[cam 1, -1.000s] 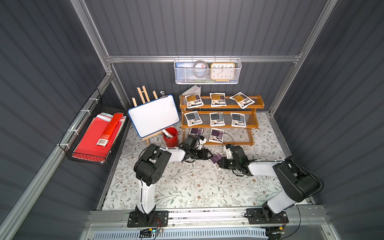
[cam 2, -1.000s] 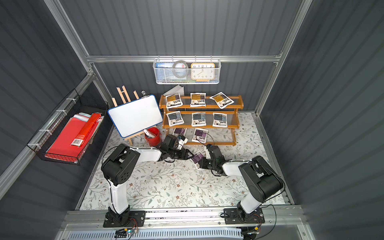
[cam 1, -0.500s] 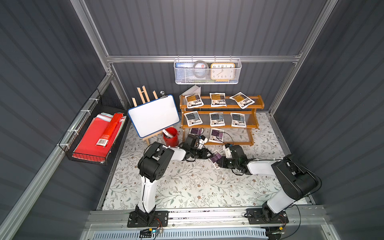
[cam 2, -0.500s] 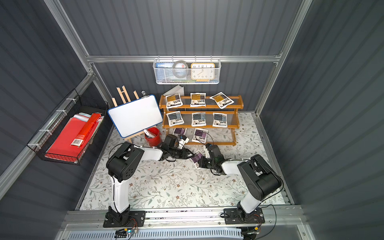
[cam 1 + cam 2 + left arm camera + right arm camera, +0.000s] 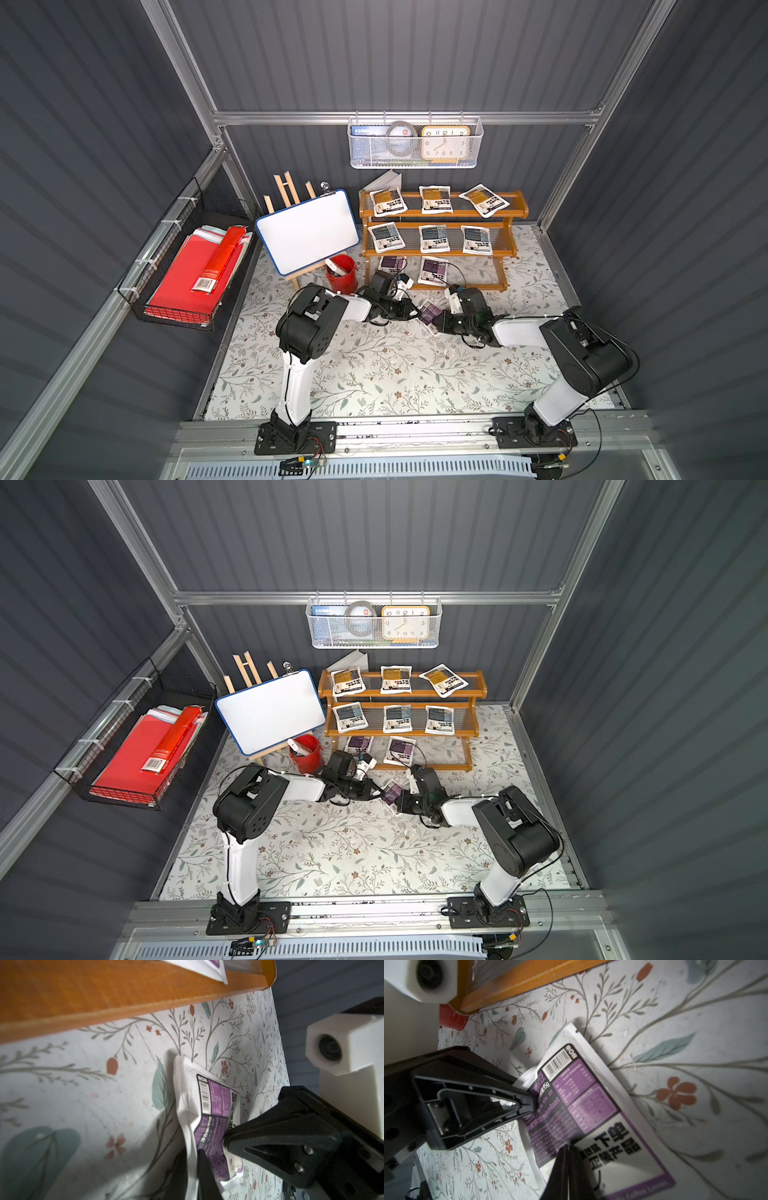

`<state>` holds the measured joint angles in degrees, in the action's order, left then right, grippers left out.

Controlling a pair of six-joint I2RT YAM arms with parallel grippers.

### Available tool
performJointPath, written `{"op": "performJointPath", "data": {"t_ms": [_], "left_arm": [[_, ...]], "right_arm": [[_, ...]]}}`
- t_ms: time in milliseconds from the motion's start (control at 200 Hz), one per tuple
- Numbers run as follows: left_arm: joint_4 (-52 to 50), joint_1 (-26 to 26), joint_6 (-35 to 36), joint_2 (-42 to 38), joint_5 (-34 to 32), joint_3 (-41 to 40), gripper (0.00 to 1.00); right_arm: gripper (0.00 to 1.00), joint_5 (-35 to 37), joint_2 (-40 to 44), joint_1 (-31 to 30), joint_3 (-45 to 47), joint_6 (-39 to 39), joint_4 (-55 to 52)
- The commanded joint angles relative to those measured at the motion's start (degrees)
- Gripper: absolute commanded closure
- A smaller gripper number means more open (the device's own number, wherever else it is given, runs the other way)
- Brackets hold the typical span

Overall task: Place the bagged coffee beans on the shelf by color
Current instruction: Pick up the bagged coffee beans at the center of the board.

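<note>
purple-labelled pouch (image 5: 430, 312) is located over the surface (image 5: 374, 374) near the shelf (image 5: 500, 286), pinched by the left pincer (image 5: 415, 311); the right pincer (image 5: 441, 322) at its other edge is nearly pressed together.

Shelf (image 5: 444, 214), mat (image 5: 374, 374) 12 o'clock edge: three pouches (image 5: 435, 199) top tier, three middle, two bottom. Ninth pouch (image 5: 430, 312) before shelf, 6 o'clock. Whiteboard (image 5: 307, 232), 9 o'clock.
</note>
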<state>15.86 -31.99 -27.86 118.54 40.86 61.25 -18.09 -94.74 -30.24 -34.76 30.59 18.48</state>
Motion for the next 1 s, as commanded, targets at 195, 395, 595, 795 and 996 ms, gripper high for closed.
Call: {"op": "performJointPath", "data": {"t_ms": [195,395,595,795,996], "left_arm": [[2.63,1.53,-2.4,-3.79,2.85,-6.37,1.0],[8.54,2.44,-6.74,-7.13,5.07,-7.71,1.0],[14.82,2.37,-11.35,-8.17,5.81,-8.59,1.0],[17.52,2.37,-12.75,-8.41,6.58,-9.39,1.0],[17.88,2.45,-12.92,-8.53,6.73,-9.69,1.0]], "right_arm": [[0.57,1.48,13.5,5.19,9.39,1.31,-4.51],[0.57,-6.11,16.65,9.31,12.12,2.0,-3.38],[0.57,-15.55,14.06,9.32,11.42,3.6,1.64],[0.57,-18.01,11.93,9.32,10.83,5.52,5.94],[0.58,-19.35,7.32,9.32,9.51,9.55,12.89]]}}
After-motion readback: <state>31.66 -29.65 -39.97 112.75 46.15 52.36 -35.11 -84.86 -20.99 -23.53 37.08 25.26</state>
